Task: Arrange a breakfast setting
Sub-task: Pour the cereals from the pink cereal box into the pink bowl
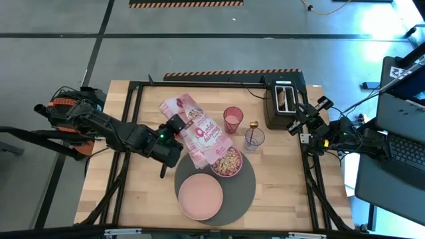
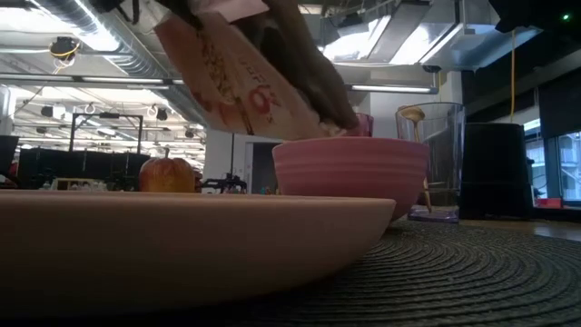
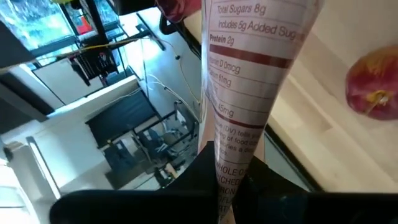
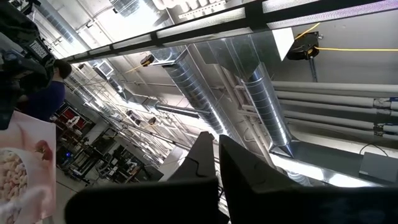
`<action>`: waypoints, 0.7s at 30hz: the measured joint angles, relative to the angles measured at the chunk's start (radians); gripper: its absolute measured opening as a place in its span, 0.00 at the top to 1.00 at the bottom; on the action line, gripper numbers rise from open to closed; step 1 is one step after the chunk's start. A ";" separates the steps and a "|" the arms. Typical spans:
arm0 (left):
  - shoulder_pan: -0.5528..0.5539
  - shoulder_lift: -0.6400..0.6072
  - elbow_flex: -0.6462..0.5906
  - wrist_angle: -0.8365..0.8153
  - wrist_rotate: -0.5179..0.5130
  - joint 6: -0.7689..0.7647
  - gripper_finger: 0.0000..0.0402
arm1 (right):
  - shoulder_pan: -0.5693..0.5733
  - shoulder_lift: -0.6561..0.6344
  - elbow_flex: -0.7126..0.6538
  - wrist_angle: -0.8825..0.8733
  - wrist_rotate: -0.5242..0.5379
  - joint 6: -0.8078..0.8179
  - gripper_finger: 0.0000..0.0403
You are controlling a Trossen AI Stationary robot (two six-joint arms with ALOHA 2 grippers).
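The cereal bag point(image 1: 197, 129) hangs tilted over the pink bowl point(image 1: 227, 161), its open end low above the cereal already lying there, while the left claw point(image 1: 174, 126) is clamped on the bag's upper part; the left wrist view shows the dark fingers point(image 3: 202, 171) pinching the printed panel. As a judgement, the bag is soft and flexible, likely to crush or slip if squeezed at a corner, so a hold across the broad faces near the middle suits it best. The bowl and the larger pink plate point(image 1: 200, 196) look stiff and smooth, probably slippery at the rim, and both rest on the round dark-grey mat point(image 1: 247, 196), just beside each other. The clear glass point(image 1: 254, 139) is the fragile one and holds a small spoon point(image 1: 254, 125) upright; the pink tumbler point(image 1: 233, 119) stands just beside it, off the mat. The red apple point(image 3: 372, 84), round and firm, lies on the worktop point(image 1: 279, 186) under the bag. By count: one bag, one bowl, one plate, one mat, one tumbler, one glass, one spoon, one apple and one black toaster point(image 1: 285, 101); one slice of toast shows. The right claw point(image 1: 296, 126) waits beside the toaster, its fingers close together and empty in the right wrist view.
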 joint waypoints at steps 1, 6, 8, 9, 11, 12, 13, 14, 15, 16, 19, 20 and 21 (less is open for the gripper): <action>0.000 0.000 0.000 0.001 0.009 -0.013 0.96 | 0.000 0.000 0.000 0.000 0.000 0.000 1.00; 0.000 0.000 0.000 0.000 0.074 -0.043 0.96 | 0.000 0.000 0.000 0.000 0.000 0.000 1.00; 0.000 -0.001 0.000 0.002 0.082 -0.047 0.96 | 0.000 0.000 0.000 0.000 0.000 0.000 1.00; 0.000 -0.001 0.000 0.002 0.083 -0.048 0.96 | 0.000 0.000 0.000 0.000 0.000 0.000 1.00; 0.000 -0.001 0.000 0.001 0.079 -0.062 0.96 | 0.000 0.000 0.000 0.000 0.000 0.000 1.00; 0.000 -0.001 0.000 0.001 0.077 -0.074 0.96 | 0.000 0.000 0.000 0.000 0.000 0.000 1.00; 0.000 -0.001 0.000 0.002 0.076 -0.086 0.96 | 0.000 0.000 0.000 0.000 0.000 0.000 1.00; 0.000 -0.001 0.000 0.002 0.076 -0.099 0.96 | 0.000 0.000 0.000 0.000 0.000 0.000 1.00; 0.000 -0.001 0.000 0.002 0.077 -0.107 0.96 | 0.000 0.000 0.000 0.000 0.000 0.000 1.00; 0.000 -0.001 0.000 0.002 0.078 -0.117 0.96 | 0.000 0.000 0.000 0.000 0.000 0.000 1.00; 0.000 -0.014 0.000 0.003 0.098 -0.140 0.99 | 0.000 0.000 0.000 0.000 0.000 0.000 1.00; 0.000 -0.023 0.000 0.006 0.108 -0.149 0.99 | 0.000 0.000 0.000 0.000 0.000 0.000 1.00; 0.000 -0.034 0.000 0.007 0.112 -0.155 0.99 | 0.000 0.000 0.000 -0.001 0.000 0.000 1.00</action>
